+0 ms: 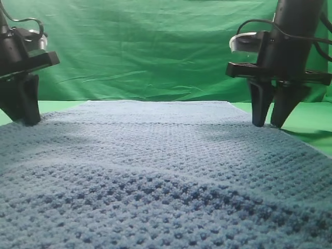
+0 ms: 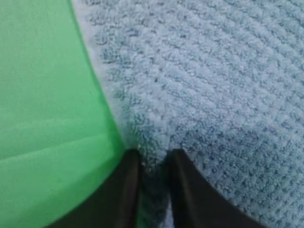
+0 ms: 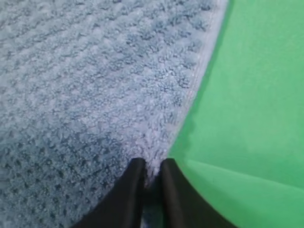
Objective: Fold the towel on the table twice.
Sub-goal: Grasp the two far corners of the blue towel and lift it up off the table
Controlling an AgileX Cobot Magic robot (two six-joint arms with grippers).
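The towel is spread flat across the desk, filling the near foreground. At its left edge, the left end effector is closed on a pinch of towel hem, with bare desk just to its left. At the right edge, the right end effector is likewise clamped on the hem, with desk just to its right. Beyond both, a creased green backdrop is seen.
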